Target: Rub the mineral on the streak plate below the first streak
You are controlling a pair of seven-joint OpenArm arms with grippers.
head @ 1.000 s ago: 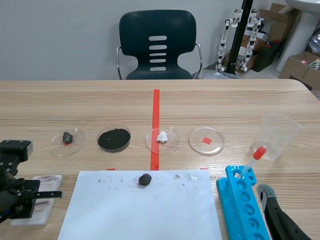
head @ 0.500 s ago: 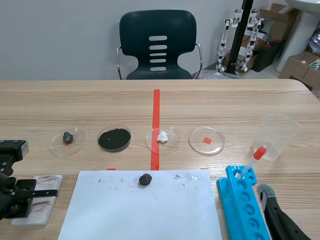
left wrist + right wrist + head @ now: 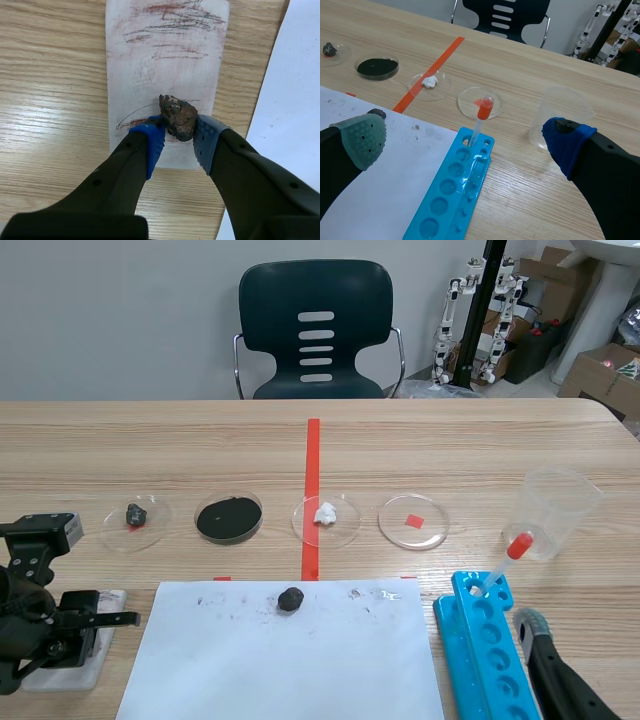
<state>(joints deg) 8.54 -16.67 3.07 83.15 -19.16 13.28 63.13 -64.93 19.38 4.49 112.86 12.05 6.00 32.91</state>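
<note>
While the left gripper [image 3: 178, 136] pinches the rusty brown mineral [image 3: 178, 117] between its two blue pads, the stone sits low over the near half of the white streak plate [image 3: 165, 75] and seems to touch it. Ahead of the gripper, at the plate's far end, lie reddish-brown streaks [image 3: 172, 22]. Closer in, a thin dark curved line [image 3: 131, 116] runs just beside the left-hand finger, level with the mineral. The plate lies flat on the wooden desk [image 3: 50, 90], and a white paper sheet [image 3: 295, 75] lies just beside the gripper's right-hand finger.

The right gripper [image 3: 466, 140] has its fingers spread wide and grips nothing. Below and between them sits a blue well tray [image 3: 445, 200], with a red-bulbed dropper [image 3: 479, 122] standing at its far end. A clear cup [image 3: 565, 117] stands just ahead of the blue-padded finger.
</note>
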